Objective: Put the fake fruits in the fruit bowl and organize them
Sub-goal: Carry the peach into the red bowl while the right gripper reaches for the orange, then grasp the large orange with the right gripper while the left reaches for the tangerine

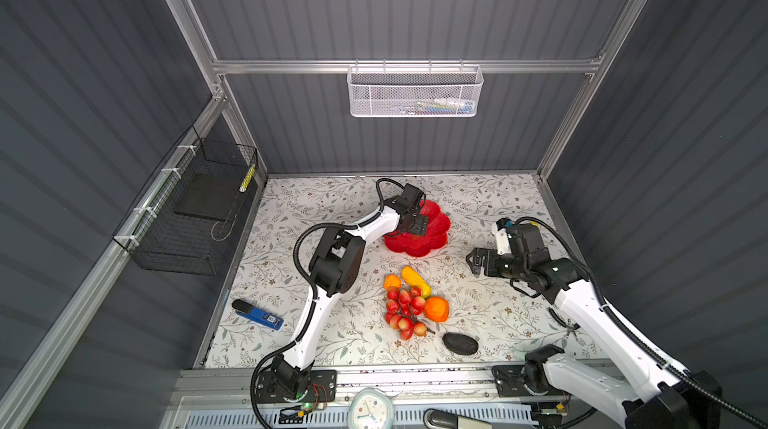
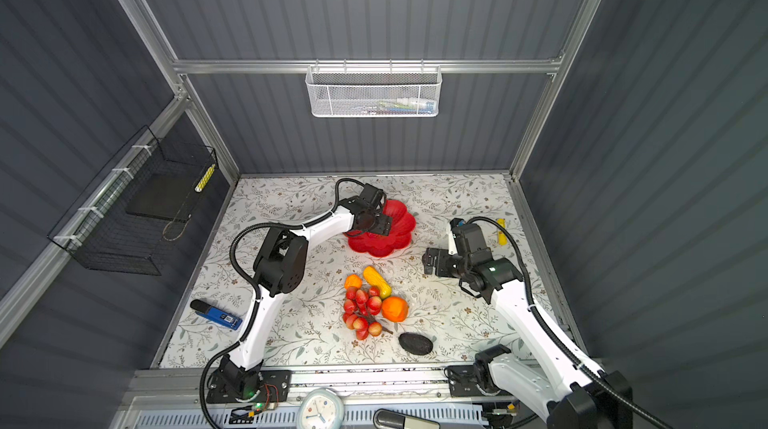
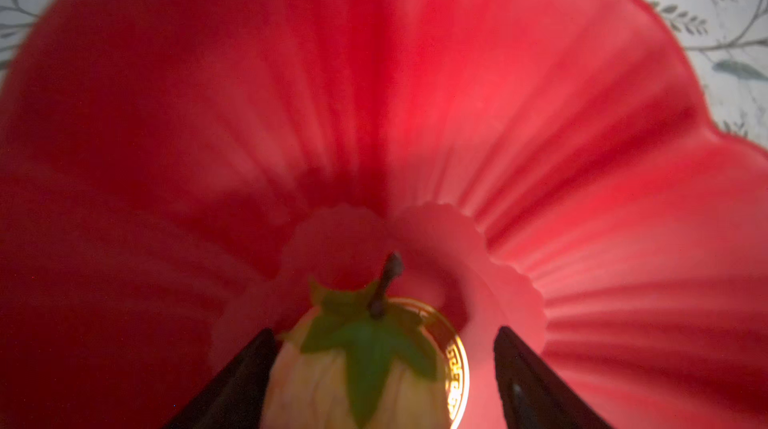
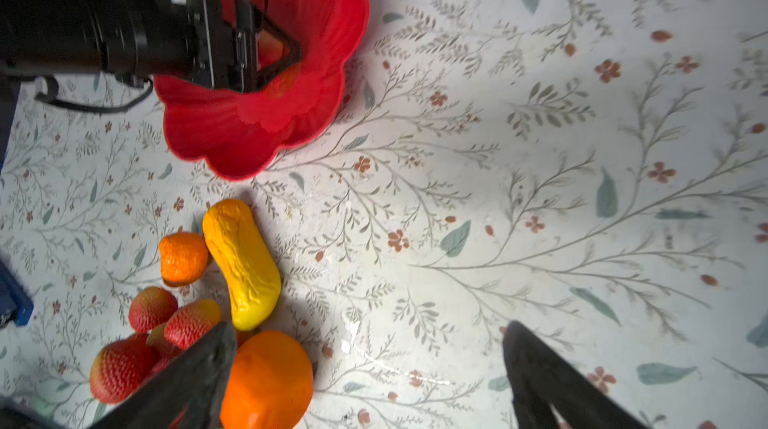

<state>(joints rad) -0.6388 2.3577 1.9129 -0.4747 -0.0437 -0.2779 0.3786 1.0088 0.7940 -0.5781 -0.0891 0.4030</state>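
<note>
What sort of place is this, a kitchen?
Probably a robot test booth, not a home: grey panelled walls in an aluminium frame, left arm and right arm bolted to a front rail, fake fruits on a floral table.

In both top views the left gripper (image 1: 417,226) hides the centre of the fruit bowl (image 1: 436,236). In the left wrist view the pale, green-capped fruit (image 3: 332,385) is cut off by the picture's edge, and the bowl's nearer wall is blurred. The contents of the white mesh basket (image 1: 415,94) are too small to tell, perhaps tubes. The large orange (image 4: 270,377) runs off the right wrist view.
</note>
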